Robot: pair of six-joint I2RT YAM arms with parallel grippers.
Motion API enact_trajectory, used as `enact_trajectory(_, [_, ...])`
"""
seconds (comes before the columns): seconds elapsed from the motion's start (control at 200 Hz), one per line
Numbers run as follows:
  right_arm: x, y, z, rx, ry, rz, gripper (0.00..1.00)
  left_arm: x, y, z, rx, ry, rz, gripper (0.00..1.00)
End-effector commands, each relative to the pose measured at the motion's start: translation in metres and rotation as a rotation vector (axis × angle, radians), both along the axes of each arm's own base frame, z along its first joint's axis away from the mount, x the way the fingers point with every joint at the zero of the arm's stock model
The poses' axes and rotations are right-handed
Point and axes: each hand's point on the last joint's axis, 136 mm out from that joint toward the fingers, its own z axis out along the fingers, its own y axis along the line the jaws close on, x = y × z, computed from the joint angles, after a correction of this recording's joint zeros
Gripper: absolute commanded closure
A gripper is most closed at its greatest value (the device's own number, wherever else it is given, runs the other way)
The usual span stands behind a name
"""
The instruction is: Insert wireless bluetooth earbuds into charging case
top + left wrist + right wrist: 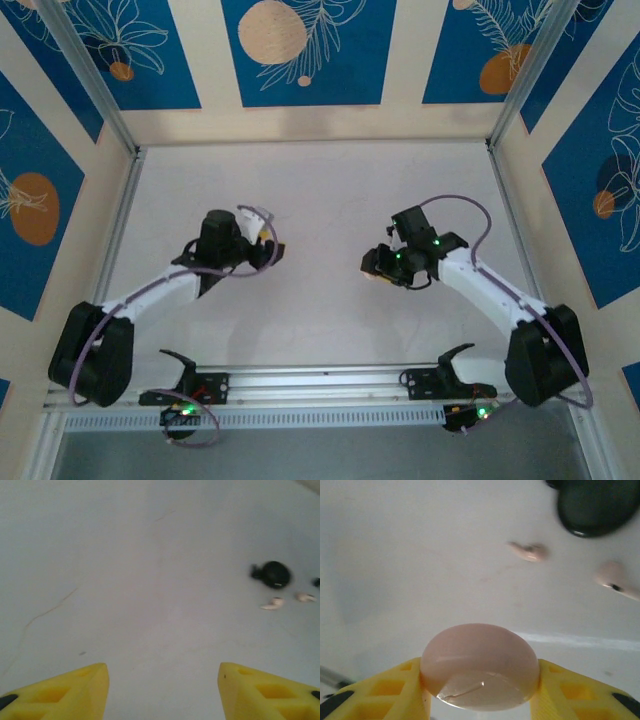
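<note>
Right gripper (480,682) is seen clamped on a pale pink rounded charging case (480,655), which is pinched between both yellow fingers above the white table (420,555). Beyond the case, on the table, a left earbud (527,551) and a right earbud (615,579) are laid apart, both pale pink. A black round disc (597,505) is noted farther off. Left gripper (162,680) is about half open, empty.

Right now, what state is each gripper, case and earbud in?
Left gripper: open, empty.
Right gripper: shut on the pale pink round case.
Two pale pink stemmed earbuds: loose on the white table, uninserted.
Black round disc: resting on table, untouched.
</note>
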Motion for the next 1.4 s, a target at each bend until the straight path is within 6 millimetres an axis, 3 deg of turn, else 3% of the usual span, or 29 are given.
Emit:
enact_trajectory(0.0, [0.010,0.035,0.040,0.256,-0.106,0.033,0.58,-0.024,-0.031,0.038,-0.103,-0.291,-0.215,0.44])
enact_trajectory(0.28, [0.015,0.074,0.083,0.456,-0.231,0.097,0.58,-0.061,-0.064,0.047,-0.161,-0.411,-0.377,0.47])
enact_trajectory(0.665, [0.013,0.124,0.102,0.550,-0.290,0.160,0.58,-0.070,-0.079,0.066,-0.259,-0.428,-0.368,0.47])
enact_trajectory(1.22, [0.001,0.136,0.111,0.582,-0.322,0.187,0.58,-0.065,-0.077,0.081,-0.359,-0.413,-0.306,0.52])
enact_trajectory(1.395, [-0.001,0.138,0.112,0.584,-0.331,0.194,0.57,-0.063,-0.076,0.081,-0.366,-0.411,-0.297,0.65])
